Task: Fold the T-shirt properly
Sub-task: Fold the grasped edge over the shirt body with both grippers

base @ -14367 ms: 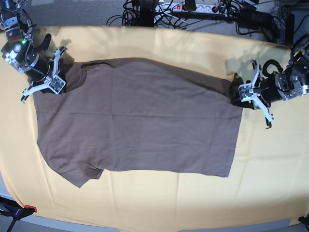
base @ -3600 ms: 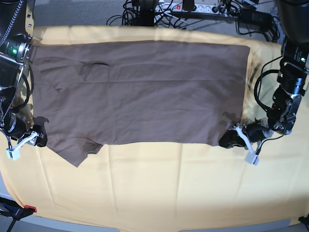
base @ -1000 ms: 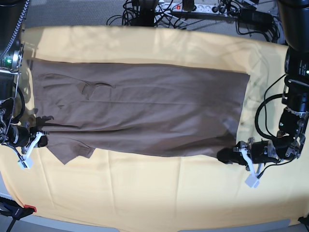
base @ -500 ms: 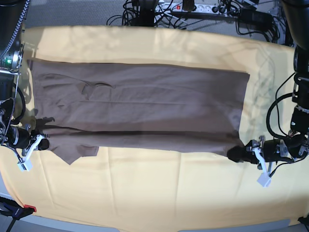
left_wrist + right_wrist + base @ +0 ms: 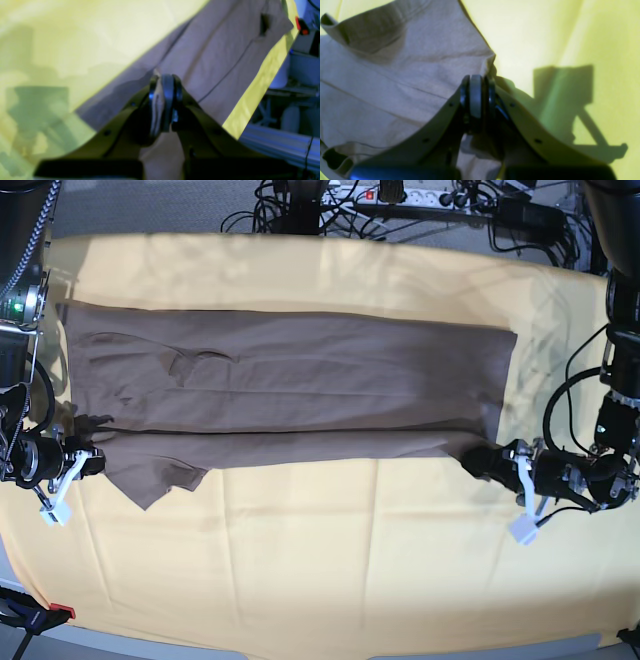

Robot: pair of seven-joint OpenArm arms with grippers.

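Note:
The taupe T-shirt (image 5: 300, 370) lies in a long band across the yellow cloth (image 5: 320, 560), with a lengthwise crease near its front edge. At the band's front right corner my left gripper (image 5: 487, 461) is shut on the T-shirt's hem; the left wrist view shows the fabric (image 5: 220, 57) pinched in the left gripper (image 5: 163, 100). At the front left, by the sleeve (image 5: 150, 480), my right gripper (image 5: 92, 461) is shut on the T-shirt's edge. The right wrist view shows the cloth (image 5: 395, 75) clamped in the right gripper (image 5: 477, 95).
The yellow cloth covers the whole table. Black cables and a power strip (image 5: 400, 200) run along the back edge. A red clamp (image 5: 45, 615) sits at the front left corner. Both arms' bases stand at the table's left and right sides.
Both grippers have carried the shirt's front edge a little toward the back, so the band is narrower. The front right corner has drawn in to the left.

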